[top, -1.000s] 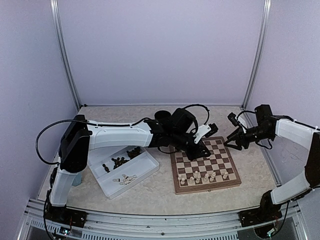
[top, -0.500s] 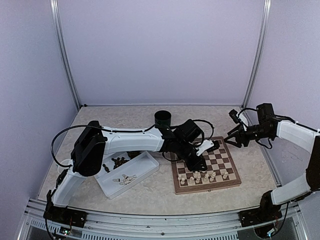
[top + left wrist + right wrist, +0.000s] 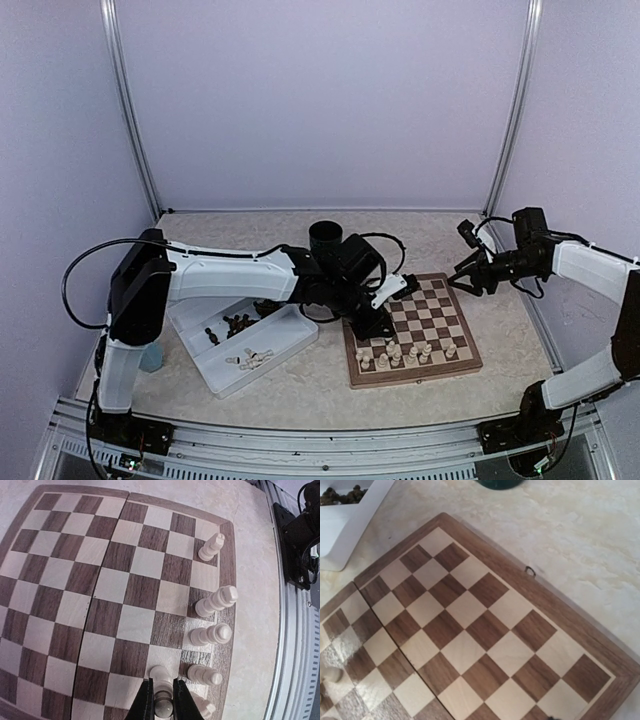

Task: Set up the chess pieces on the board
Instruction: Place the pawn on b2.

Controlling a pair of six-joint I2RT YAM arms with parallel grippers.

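Left gripper clenched on cream pawn; neighbour pieces just right of jaws. We reckon sideways drift topples them.

No text, label, brand, number or sign can be read in any of the views. The board shows only plain wood along its border, and any marking on the arm housings in the top view is too small to make out.
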